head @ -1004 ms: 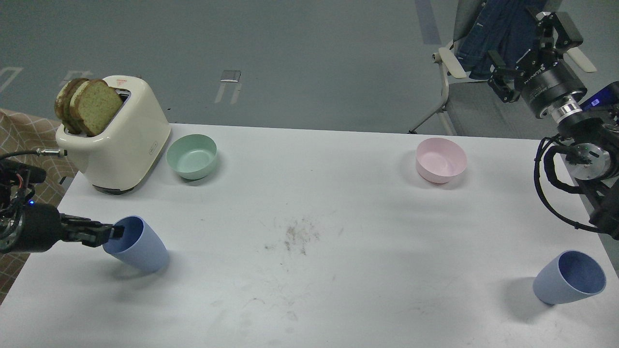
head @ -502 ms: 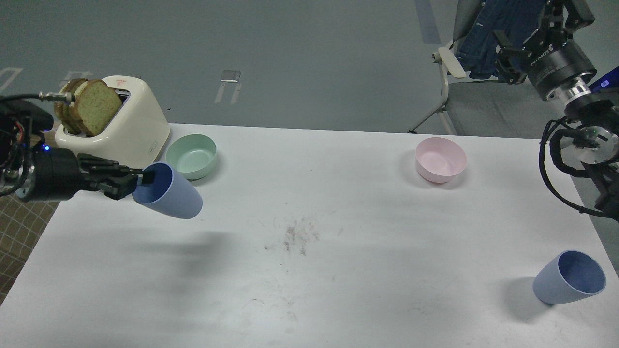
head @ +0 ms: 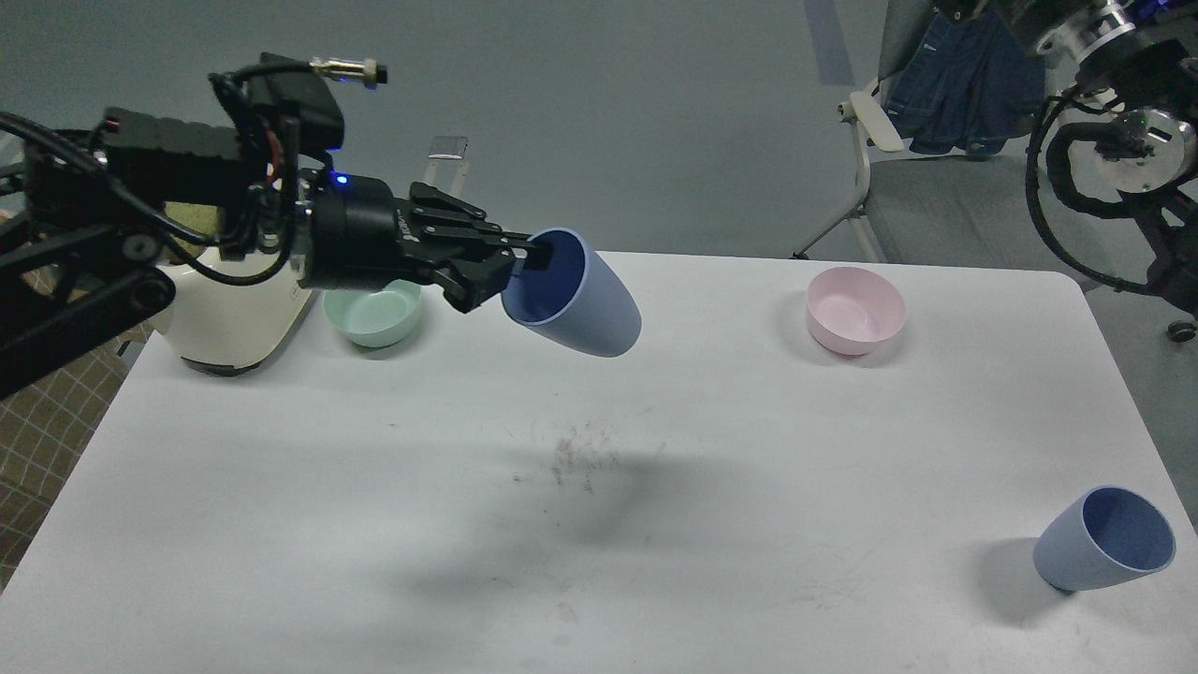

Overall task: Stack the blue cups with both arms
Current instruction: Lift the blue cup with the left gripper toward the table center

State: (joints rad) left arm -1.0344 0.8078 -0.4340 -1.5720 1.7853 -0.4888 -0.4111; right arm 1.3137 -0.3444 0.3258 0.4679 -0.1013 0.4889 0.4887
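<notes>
My left gripper (head: 529,260) is shut on the rim of a dusty-blue cup (head: 580,298) and holds it high above the middle of the white table (head: 599,562), tilted with its mouth toward the arm. The second blue cup (head: 1104,539) stands on the table at the front right, upright. My right arm (head: 1118,140) is raised at the top right; its gripper is mostly above the frame's edge and out of view.
A cream toaster (head: 234,323) stands at the back left, partly behind my left arm. A mint-green bowl (head: 374,314) sits beside it and a pink bowl (head: 855,309) at the back right. A chair with a blue garment (head: 945,84) stands beyond the table.
My left arm has lifted the blue cup off the table's left front and carried it up and right toward the middle. My right arm has risen, taking most of its gripper out of the frame.
</notes>
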